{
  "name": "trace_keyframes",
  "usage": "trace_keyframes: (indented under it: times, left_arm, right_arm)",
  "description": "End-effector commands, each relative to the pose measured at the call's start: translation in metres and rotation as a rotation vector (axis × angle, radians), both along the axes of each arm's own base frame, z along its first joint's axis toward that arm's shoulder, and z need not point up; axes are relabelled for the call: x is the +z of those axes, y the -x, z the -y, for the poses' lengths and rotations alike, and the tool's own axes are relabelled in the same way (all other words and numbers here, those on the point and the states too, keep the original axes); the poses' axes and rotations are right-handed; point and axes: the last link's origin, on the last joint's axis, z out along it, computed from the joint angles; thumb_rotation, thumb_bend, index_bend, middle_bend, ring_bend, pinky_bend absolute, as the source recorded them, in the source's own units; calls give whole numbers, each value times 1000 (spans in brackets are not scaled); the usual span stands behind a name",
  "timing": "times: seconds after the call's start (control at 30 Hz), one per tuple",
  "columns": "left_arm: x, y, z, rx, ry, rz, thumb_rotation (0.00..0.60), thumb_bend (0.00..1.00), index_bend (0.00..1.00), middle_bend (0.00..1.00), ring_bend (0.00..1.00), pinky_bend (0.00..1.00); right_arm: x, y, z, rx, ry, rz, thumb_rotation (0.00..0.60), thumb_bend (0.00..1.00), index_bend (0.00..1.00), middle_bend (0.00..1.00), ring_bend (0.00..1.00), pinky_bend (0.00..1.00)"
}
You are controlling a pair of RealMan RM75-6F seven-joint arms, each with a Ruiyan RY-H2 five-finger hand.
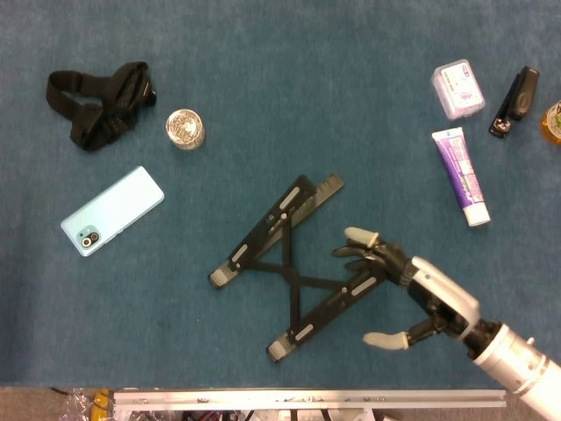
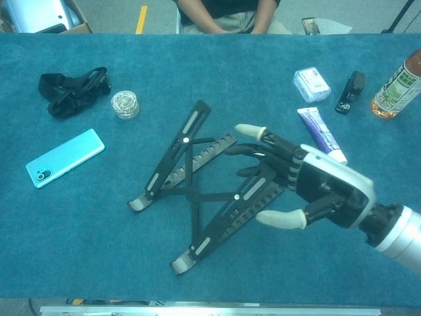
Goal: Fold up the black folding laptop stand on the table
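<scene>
laptop stand (image 1: pixel 287 263) mid-tabletop, still splayed in an X | right hand (image 1: pixel 412 289) fingers spread, pressing its right rail, which runs diagonally | left hand nowhere in sight

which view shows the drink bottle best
The chest view. There the drink bottle stands at the table's far right edge with its amber contents and green label visible, cut off only at the top. The head view catches just a sliver of the bottle at the right frame edge.
</scene>
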Motion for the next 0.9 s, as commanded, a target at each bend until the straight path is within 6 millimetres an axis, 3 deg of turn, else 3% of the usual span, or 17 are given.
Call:
trace_keyframes:
  times: [0.03, 0.5, 0.9]
  left_arm:
    - [1, 0, 0, 0, -3, -1, 600, 276, 182, 179, 79, 143]
    - [1, 2, 3, 4, -7, 3, 600, 276, 181, 179, 79, 143]
    - [0, 4, 3, 5, -3, 6, 600, 276, 181, 180, 79, 143]
  right_arm:
    - [-2, -13, 0, 31, -9, 19, 600, 129, 0, 174, 0, 142]
    - [-16, -76, -10, 136, -52, 56, 600, 130, 0, 174, 0, 142]
    - [-25, -105, -18, 152, -50, 38, 600, 130, 0, 174, 0, 142]
